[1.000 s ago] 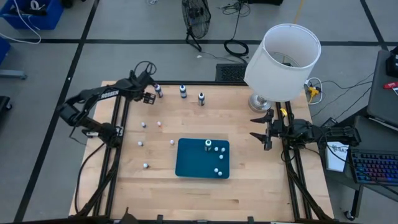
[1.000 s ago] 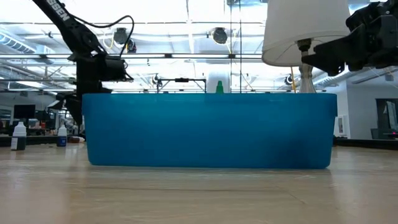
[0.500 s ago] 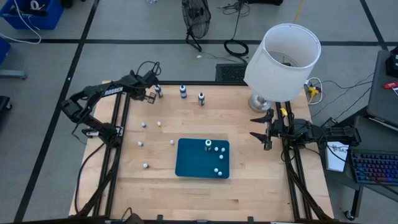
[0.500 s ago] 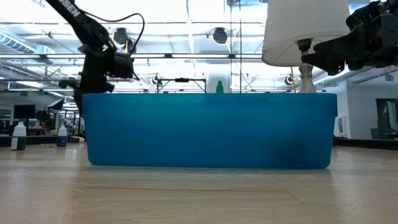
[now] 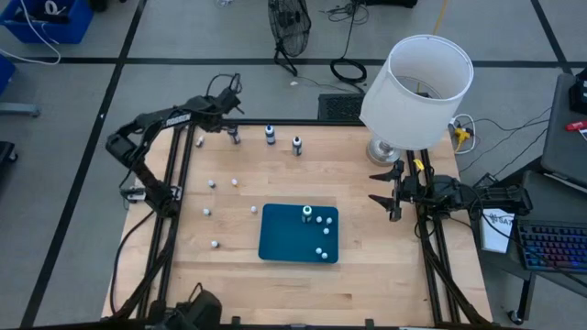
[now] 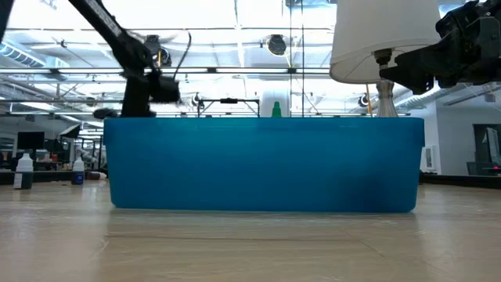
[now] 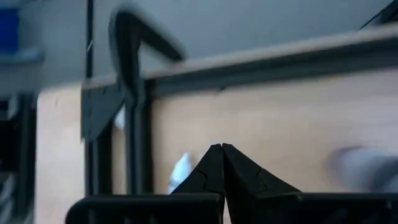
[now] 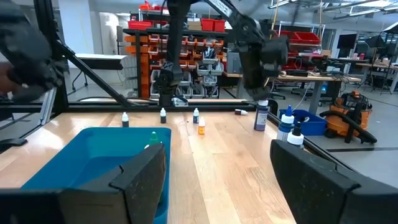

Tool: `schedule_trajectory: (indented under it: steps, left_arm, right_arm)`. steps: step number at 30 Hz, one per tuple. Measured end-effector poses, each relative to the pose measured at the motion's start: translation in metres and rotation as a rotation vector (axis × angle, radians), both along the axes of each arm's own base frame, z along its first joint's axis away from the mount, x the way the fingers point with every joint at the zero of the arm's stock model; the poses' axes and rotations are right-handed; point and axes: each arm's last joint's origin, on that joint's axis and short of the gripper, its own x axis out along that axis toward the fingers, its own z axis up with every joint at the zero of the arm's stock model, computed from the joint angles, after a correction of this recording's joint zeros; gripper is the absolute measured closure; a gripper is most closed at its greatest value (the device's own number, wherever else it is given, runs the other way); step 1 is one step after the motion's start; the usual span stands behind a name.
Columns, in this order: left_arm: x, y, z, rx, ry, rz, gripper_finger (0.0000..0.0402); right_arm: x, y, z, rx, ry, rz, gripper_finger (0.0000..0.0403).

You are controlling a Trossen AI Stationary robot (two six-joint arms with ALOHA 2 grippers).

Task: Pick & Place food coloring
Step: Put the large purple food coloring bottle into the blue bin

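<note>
High view: left gripper (image 5: pixel 226 126) at far-left table (image 5: pixel 275 174) edge, fingers pinched together, holding nothing visible. Right gripper (image 5: pixel 385 191) near lamp (image 5: pixel 417 87), fingers spread wide, empty. Food coloring bottles (image 5: pixel 270 136) along far edge; others in blue bin (image 5: pixel 280 240).
</note>
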Motion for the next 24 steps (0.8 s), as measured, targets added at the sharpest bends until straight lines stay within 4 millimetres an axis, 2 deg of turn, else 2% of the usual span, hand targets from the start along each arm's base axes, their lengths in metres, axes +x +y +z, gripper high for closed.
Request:
schedule_trajectory:
  steps: [4,9,18,24]
  left_arm:
    - [-0.009,0.005,-0.021,-0.09,0.036,0.1,0.04]
    - [-0.009,0.004,-0.026,-0.091,0.049,0.119,0.0401]
    - [-0.004,-0.016,0.0,-0.047,0.052,0.007,0.0401]
    - [0.005,-0.028,0.019,-0.018,-0.024,-0.102,0.04]
  right_arm:
    - [0.0,0.0,0.0,0.0,0.0,0.0,0.0128]
    - [0.0,0.0,0.0,0.0,-0.001,0.001,0.0127]
    - [0.0,0.0,0.0,0.0,-0.002,0.001,0.0131]
    - [0.0,0.0,0.0,0.0,-0.001,0.001,0.013]
